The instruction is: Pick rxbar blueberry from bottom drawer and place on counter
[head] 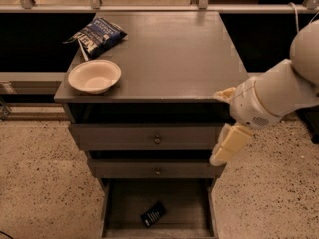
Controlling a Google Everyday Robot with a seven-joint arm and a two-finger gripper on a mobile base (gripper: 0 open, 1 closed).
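The rxbar blueberry (153,214), a small dark flat wrapper with white print, lies on the floor of the open bottom drawer (119,208), near its front middle. The counter (174,54) is the grey cabinet top above it. My gripper (228,146) hangs at the right front of the cabinet, level with the two upper drawers, pointing down and left. It is above and to the right of the bar and holds nothing that I can see.
A cream bowl (94,75) sits at the counter's front left. A blue-and-white chip bag (97,35) lies behind it at the back left. Two shallow drawers with round knobs (157,140) are shut. Speckled floor surrounds the cabinet.
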